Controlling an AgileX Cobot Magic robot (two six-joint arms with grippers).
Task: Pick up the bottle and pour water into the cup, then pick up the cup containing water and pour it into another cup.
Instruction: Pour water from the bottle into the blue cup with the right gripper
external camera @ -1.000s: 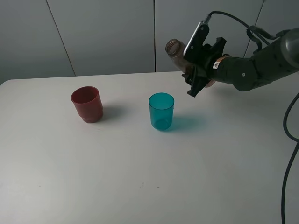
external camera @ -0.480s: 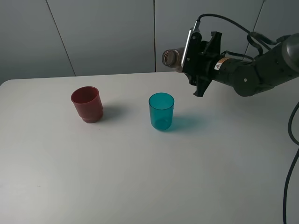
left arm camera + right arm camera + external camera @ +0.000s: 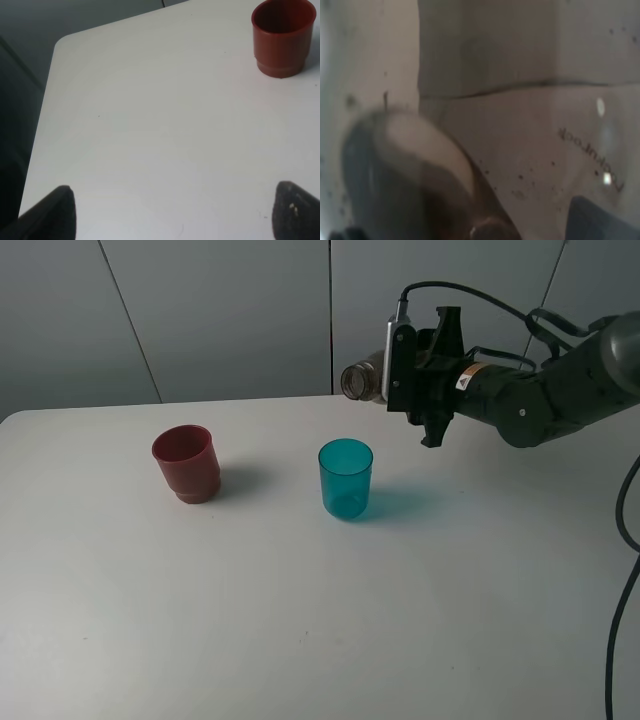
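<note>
My right gripper (image 3: 412,380) is shut on the smoky grey-brown bottle (image 3: 362,380), held in the air above the back of the table. The bottle lies almost level, its open mouth pointing left, above and a little behind the teal translucent cup (image 3: 346,478). I see no water stream. The bottle's wall (image 3: 520,150) fills the right wrist view, blurred. The dark red cup (image 3: 186,463) stands upright to the left of the teal one, and also shows in the left wrist view (image 3: 283,37). My left gripper (image 3: 175,215) is open over bare table, away from the red cup.
The white table (image 3: 300,620) has bare surface in front of both cups. Its left edge and corner (image 3: 55,45) show in the left wrist view. A grey panelled wall stands behind. A black cable (image 3: 618,590) hangs at the right.
My right gripper has rolled the bottle from a steep tilt to nearly level. Its mouth has dropped and shifted left toward the teal cup. Both cups stayed put.
</note>
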